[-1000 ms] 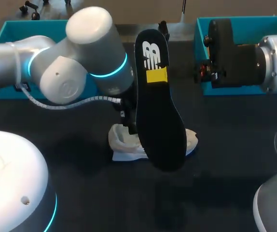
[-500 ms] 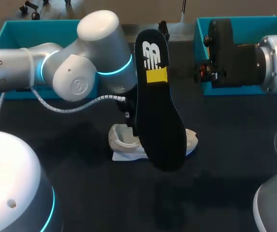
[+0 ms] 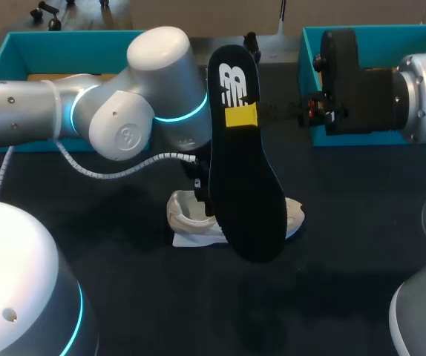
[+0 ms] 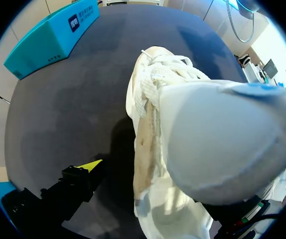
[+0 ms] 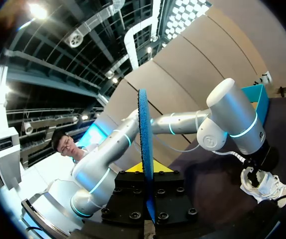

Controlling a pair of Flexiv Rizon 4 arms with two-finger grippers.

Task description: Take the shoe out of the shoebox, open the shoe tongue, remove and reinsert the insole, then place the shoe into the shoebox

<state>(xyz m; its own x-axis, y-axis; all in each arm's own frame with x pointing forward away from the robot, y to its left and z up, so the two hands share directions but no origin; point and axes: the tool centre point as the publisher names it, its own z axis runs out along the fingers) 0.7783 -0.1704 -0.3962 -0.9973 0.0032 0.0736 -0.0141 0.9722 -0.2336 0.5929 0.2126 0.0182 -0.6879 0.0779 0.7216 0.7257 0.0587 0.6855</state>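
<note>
Black insole [image 3: 246, 170] clamped edge-on in right claw [image 5: 148, 198], shoe [image 4: 208, 149] hides grip of left claw [image 3: 202, 194]

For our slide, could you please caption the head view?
Right gripper holds the black insole aloft over the white shoe; left arm is down at the shoe.

A robotics lab bench, set up for manipulation work.
Two grey industrial arms with glowing cyan joint rings, the left arm [image 3: 153, 96] and the right arm [image 3: 421, 96], lean over a dark table [image 3: 332, 297] (matte, with no household furnishings on it), and open teal boxes [image 3: 20, 52] stand along its far edge.
</note>
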